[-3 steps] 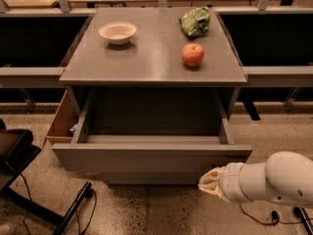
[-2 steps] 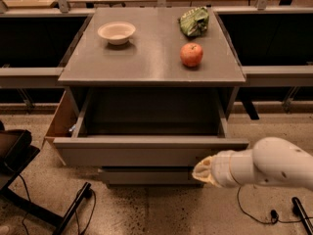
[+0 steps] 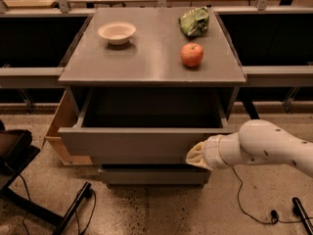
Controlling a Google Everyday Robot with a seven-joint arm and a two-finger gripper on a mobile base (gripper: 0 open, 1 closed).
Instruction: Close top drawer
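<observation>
My gripper (image 3: 196,155): moved onto top drawer (image 3: 127,143) front; drawer partly pushed in, still open; gripper shut, holding nothing.

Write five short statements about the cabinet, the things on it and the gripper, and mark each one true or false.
1. The top drawer stands open, pulled out from the cabinet. True.
2. The gripper hovers above the cabinet top beside the apple. False: it is low down at the right end of the top drawer's front panel.
3. An apple sits on the cabinet top. True.
4. The bowl lies inside the open drawer. False: it stands on the cabinet top, towards the back left.
5. The green bag lies on the cabinet top behind the apple. True.
</observation>
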